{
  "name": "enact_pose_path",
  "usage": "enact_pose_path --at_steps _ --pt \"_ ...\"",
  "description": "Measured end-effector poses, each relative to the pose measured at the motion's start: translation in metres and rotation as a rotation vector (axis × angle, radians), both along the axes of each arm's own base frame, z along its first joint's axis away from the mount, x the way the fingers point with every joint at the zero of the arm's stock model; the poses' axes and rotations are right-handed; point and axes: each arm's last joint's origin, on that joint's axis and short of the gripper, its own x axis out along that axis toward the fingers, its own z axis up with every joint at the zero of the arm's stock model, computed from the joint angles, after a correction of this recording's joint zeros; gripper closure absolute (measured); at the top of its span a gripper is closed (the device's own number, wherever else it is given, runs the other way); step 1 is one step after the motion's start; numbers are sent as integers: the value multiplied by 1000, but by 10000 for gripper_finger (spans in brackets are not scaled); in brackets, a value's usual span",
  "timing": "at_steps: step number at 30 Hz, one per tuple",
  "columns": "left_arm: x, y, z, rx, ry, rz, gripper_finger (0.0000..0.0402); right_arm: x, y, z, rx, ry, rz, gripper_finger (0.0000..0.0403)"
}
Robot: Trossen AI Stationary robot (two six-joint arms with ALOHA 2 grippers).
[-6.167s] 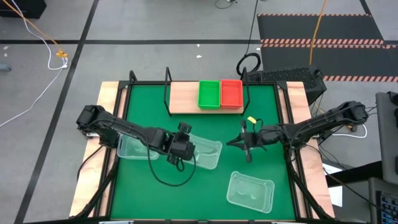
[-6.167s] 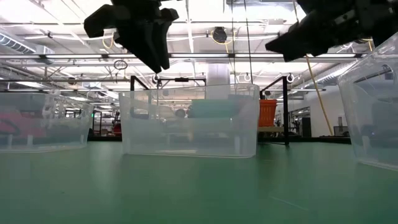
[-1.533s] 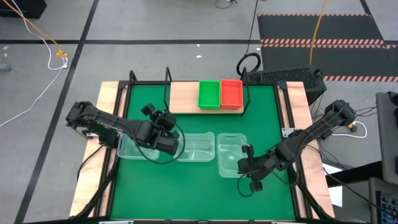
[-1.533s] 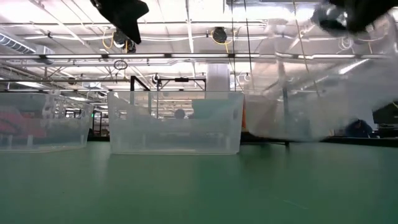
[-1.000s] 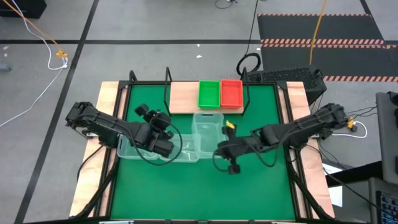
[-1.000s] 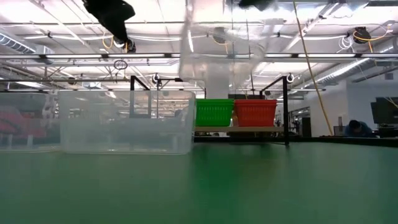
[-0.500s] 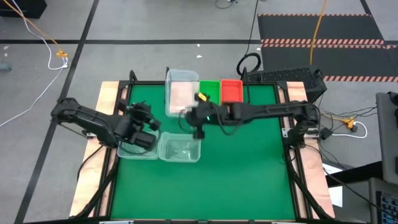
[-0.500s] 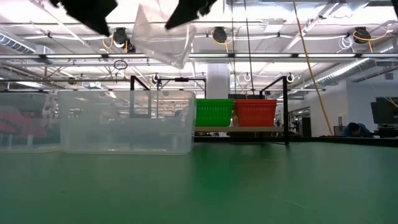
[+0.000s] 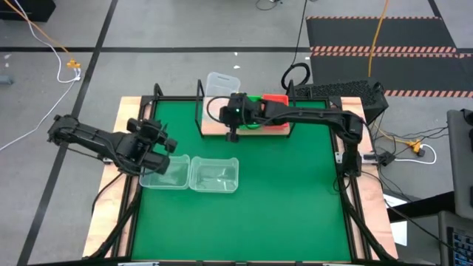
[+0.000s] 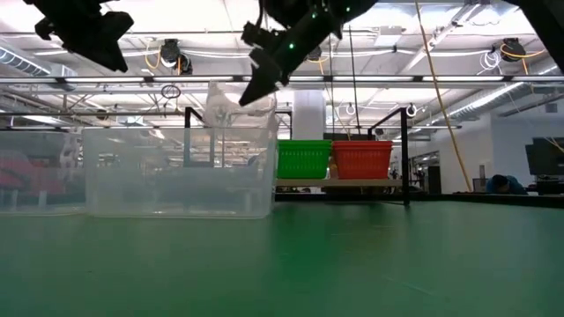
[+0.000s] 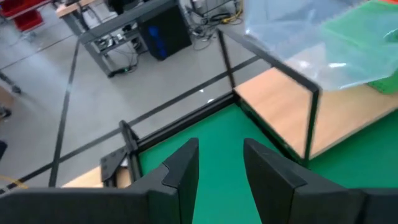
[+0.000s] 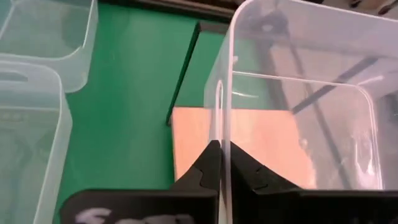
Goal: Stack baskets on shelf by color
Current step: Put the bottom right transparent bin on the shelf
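My right gripper [image 9: 229, 102] reaches across to the shelf [image 9: 214, 124] and is shut on a clear basket [image 9: 222, 85], which it holds over the left part of the light-wood plank. A green basket [image 10: 304, 158] and a red basket [image 10: 361, 158] stand on the plank's right part. Two more clear baskets [image 9: 164, 172] [image 9: 214, 175] sit side by side on the green mat. My left gripper [image 9: 151, 144] hovers open near the mat's left edge, above the left one of these two. My right gripper [image 12: 222, 146] pinches the clear basket's side wall at its rim [image 12: 219, 106], one finger inside and one outside. The fingers slant down from above. The basket is lifted and tilted over the plank [image 12: 249, 140]; whether its bottom touches the plank I cannot tell.
The shelf's black rod frame [image 11: 311, 118] rises at the plank's left end and along its sides. Pale wooden borders [image 9: 129, 111] run along both sides of the table. The near and right parts of the mat [image 9: 295, 199] hold nothing.
My right gripper has carried the clear basket from over the mat's middle toward the far edge and left, to above the shelf's left part, tipping it on the way. My left gripper has drawn back toward the table's left edge.
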Motion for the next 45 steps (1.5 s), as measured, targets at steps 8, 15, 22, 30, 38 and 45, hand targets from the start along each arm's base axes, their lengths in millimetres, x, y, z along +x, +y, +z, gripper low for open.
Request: enact_pose_path --at_steps 8,15,22,30,38,45 --pt "14 -3 2 33 2 -90 273 11 -8 -33 50 64 56 403" --pt "20 -1 3 49 6 -105 273 12 -7 -38 38 79 84 403" --pt "21 -1 4 52 11 -110 273 12 -10 -37 67 56 97 400" --pt "21 -1 4 52 11 -110 273 9 -25 -36 78 28 49 397" --pt "21 -1 4 52 12 -111 273 6 -29 -43 111 41 17 400" --pt "21 -1 4 51 12 -110 273 2 -27 -62 132 52 36 396"
